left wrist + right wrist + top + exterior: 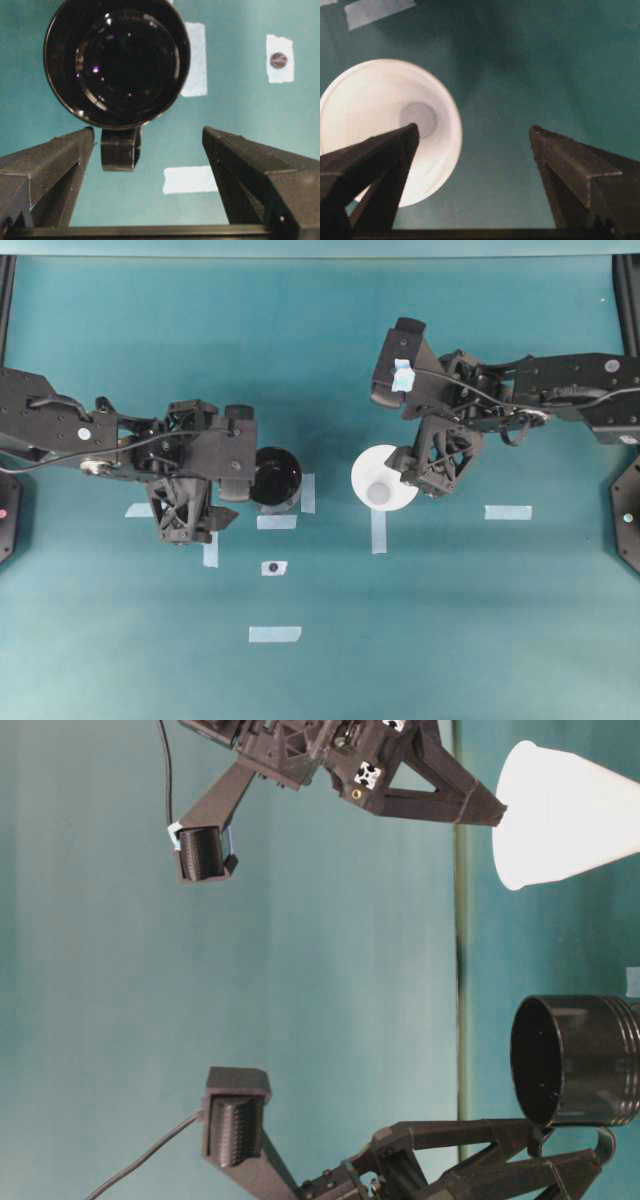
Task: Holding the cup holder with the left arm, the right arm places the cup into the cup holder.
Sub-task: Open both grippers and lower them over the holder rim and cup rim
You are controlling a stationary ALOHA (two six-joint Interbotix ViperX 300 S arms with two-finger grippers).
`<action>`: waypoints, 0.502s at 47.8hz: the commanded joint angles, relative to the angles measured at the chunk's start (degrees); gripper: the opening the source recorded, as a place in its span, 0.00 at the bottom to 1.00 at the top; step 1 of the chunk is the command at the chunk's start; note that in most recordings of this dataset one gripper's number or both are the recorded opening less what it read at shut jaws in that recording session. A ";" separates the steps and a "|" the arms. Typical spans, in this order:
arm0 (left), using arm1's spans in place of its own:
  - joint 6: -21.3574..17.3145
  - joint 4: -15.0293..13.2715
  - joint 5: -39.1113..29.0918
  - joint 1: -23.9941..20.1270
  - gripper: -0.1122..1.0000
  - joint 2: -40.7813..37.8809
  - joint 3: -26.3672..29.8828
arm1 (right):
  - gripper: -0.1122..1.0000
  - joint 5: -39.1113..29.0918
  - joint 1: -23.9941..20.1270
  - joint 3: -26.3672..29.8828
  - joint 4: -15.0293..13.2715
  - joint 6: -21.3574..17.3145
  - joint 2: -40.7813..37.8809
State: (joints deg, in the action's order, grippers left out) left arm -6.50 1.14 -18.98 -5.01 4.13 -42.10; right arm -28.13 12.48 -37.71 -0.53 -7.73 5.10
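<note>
The glossy black cup holder [275, 478] stands upright on the teal table, left of centre. In the left wrist view the cup holder [117, 60] is just ahead of my left gripper [147, 135], and its stubby handle [120, 148] sits between the open fingers, close to the left finger, untouched. The white cup [383, 480] stands upright right of centre. My right gripper [472, 132], with blue tape [403, 375] on its arm, is open beside the cup [385, 125]. Its left finger [375, 160] overlaps the rim and the other finger is off to the side. Both grippers are empty.
Several pale tape strips mark the table, among them strips by the holder [308, 493], under the cup [378, 530] and at the right [508, 512]. A small dark dot [273, 568] sits on a tape piece. Black frame posts [8, 300] stand at the edges.
</note>
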 commanded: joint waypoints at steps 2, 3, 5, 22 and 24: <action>0.00 0.18 0.18 -0.53 0.97 -0.26 1.14 | 0.97 0.70 0.62 0.97 -0.09 0.35 0.53; 0.00 0.18 0.18 -0.53 0.97 -0.44 1.05 | 0.97 0.79 0.62 1.05 -0.09 0.44 0.44; -0.09 0.18 0.18 -0.62 0.97 -0.97 1.14 | 0.97 1.23 0.79 1.05 -0.09 0.53 0.18; -0.09 0.18 0.18 -2.64 0.97 -3.25 1.76 | 0.97 2.20 0.79 1.41 -0.09 0.62 -3.16; -0.18 0.09 0.09 -2.90 0.97 -3.25 1.76 | 0.97 2.29 0.70 1.41 -0.09 0.62 -3.34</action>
State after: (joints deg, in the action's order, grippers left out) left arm -6.50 1.14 -18.98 -7.38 0.18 -41.57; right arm -26.19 13.10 -37.71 -0.53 -7.73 1.41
